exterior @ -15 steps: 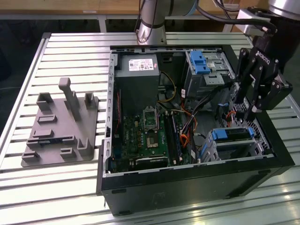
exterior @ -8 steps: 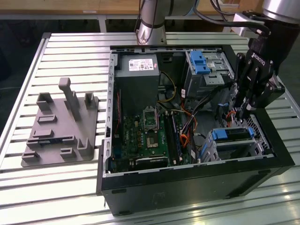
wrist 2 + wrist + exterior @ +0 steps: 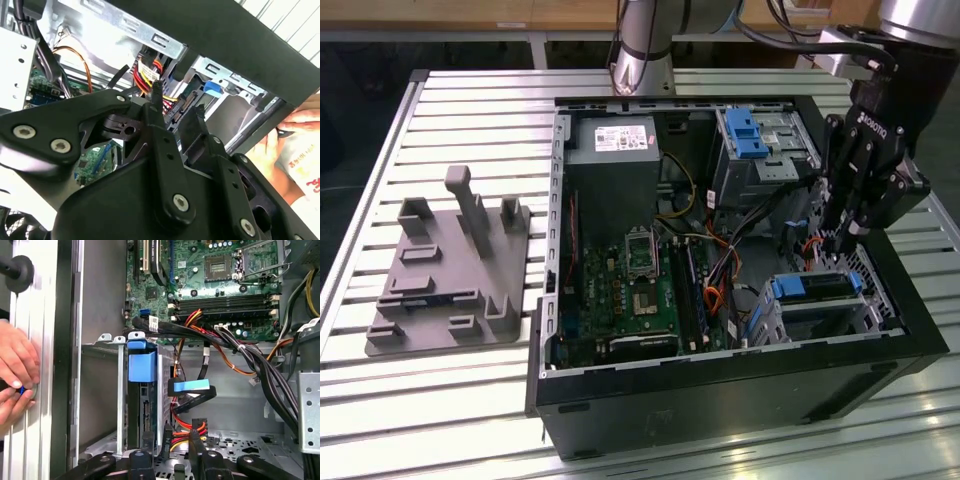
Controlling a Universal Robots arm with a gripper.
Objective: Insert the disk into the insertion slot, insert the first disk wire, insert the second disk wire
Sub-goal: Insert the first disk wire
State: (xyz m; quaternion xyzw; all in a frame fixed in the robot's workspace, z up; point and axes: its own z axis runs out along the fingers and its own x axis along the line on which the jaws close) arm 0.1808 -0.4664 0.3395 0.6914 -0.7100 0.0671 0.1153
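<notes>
— What's hidden or cut off here?

— Biggest first. The table [image 3: 470, 110], all metal slats, runs out of the exterior view at several edges. The arm [image 3: 642, 40] is cropped at the top. The computer case [image 3: 720, 378] lies open on the table, and its near black wall hides the foot of the slot [image 3: 775, 318].

— And the disk?

— In the first wrist view the disk [image 3: 142, 367] sits inside the slot [image 3: 163, 385]. Its blue frame end shows, but the cage walls cover most of the metal body. From the exterior view you get just a blue strip of it [image 3: 815, 286].

— The gripper?

— The gripper [image 3: 842, 238] reaches down into the case just beside the slot, at the exterior view's right. In both wrist views [image 3: 170, 434] [image 3: 175, 104] its fingers stand apart. A bundle of red and yellow wires [image 3: 185, 432] runs between them, and they are clamped on nothing I can see. A black plug at the bundle's end is partly behind one finger, so I cannot tell whether it touches the disk.

— Anything outside the case?

— A person's hands are held over the slats, away from the case wall, cut off by the picture's edge. They pinch something small and blue that I cannot make out. A grey plastic stand [image 3: 450, 270] sits on the table at the exterior view's left, close beside the case.

— The room?

— Beyond the table there is a tan wooden surface [image 3: 520, 15], with dark floor showing at the corner.
</notes>
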